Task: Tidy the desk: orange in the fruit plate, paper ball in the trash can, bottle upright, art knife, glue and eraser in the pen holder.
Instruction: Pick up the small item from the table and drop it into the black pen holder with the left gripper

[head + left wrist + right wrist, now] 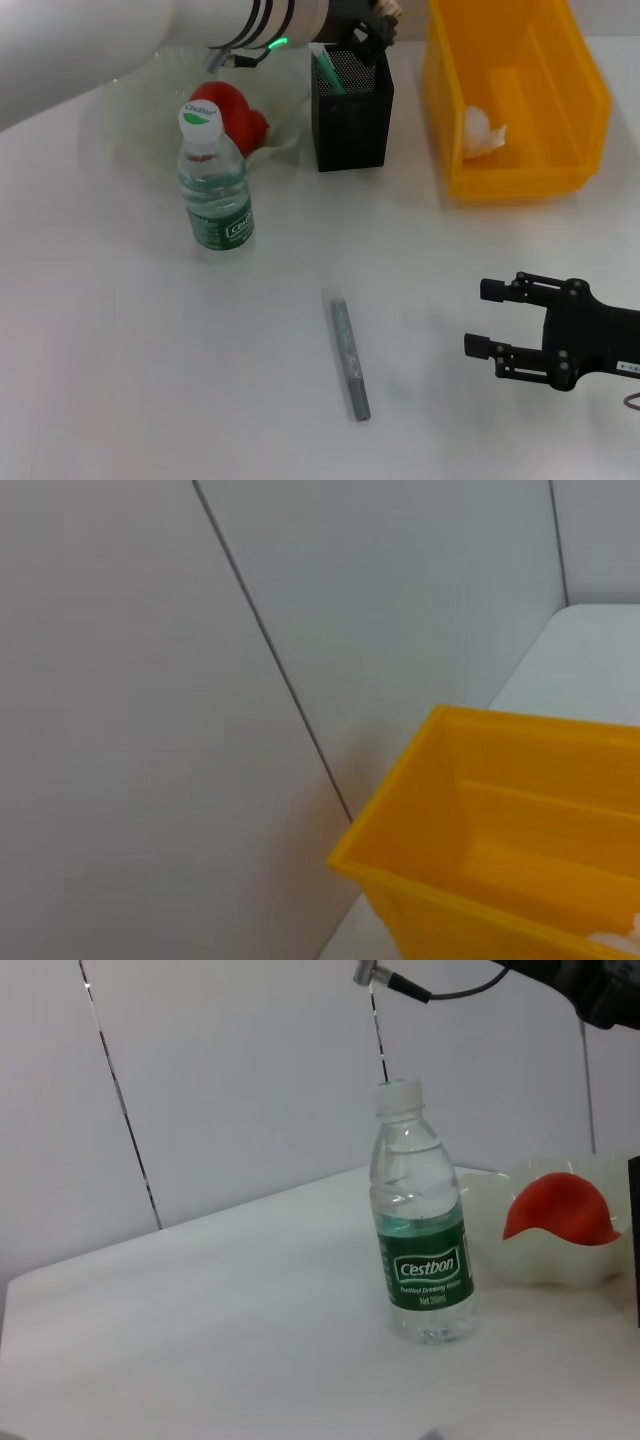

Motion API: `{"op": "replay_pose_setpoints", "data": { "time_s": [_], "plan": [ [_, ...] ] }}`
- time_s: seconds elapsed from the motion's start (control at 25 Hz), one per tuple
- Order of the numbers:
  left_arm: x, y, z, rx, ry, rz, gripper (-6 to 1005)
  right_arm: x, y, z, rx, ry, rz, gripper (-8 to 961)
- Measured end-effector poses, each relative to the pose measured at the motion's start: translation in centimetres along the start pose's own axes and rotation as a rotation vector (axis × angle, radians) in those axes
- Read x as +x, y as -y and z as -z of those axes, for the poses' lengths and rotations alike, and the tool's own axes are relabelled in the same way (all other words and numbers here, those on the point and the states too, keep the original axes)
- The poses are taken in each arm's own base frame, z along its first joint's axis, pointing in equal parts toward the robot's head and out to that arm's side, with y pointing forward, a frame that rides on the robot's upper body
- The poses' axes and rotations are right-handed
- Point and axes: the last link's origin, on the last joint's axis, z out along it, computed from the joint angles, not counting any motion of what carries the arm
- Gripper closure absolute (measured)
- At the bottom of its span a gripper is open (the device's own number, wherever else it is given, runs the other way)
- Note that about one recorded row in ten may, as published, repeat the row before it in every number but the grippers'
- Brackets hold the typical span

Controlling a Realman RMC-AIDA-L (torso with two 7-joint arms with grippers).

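The bottle (212,180) (420,1230) stands upright next to the clear fruit plate (135,135) (500,1250), which holds the red-orange fruit (235,112) (558,1210). A grey art knife (350,358) lies flat on the table's middle. My left gripper (375,30) hovers over the black mesh pen holder (352,120), where a green item (328,72) sticks up. The white paper ball (482,130) lies in the yellow trash can (580,95) (480,880). Low on the right, my right gripper (475,318) is open and holds nothing. Glue and eraser are not identifiable.
The white table has free room around the knife and along the front left. The yellow bin stands at the back right against a grey panelled wall (150,680). The plate, the bottle and the pen holder crowd the back left.
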Motion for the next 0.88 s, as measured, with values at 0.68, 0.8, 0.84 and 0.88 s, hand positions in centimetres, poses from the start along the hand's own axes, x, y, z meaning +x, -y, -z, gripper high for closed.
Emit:
{"op": "replay_pose_setpoints", "data": {
  "time_s": [0.68, 0.8, 0.84, 0.88],
  "plan": [
    [-1.1, 0.6, -0.6, 0.026, 0.009, -0.012, 692, 0.2, 0.1, 0.2, 0.013, -0.011, -0.019, 236],
    [-0.9, 0.6, -0.5, 0.023, 0.002, -0.01, 646, 0.2, 0.2, 0.3, 0.014, -0.014, -0.032, 236],
    [-0.8, 0.6, -0.4, 0.023, -0.002, -0.009, 624, 0.2, 0.2, 0.3, 0.014, -0.014, -0.032, 236],
    [-0.7, 0.5, -0.3, 0.023, -0.007, -0.009, 602, 0.1, 0.3, 0.3, 0.014, -0.014, -0.033, 236]
  ]
}}
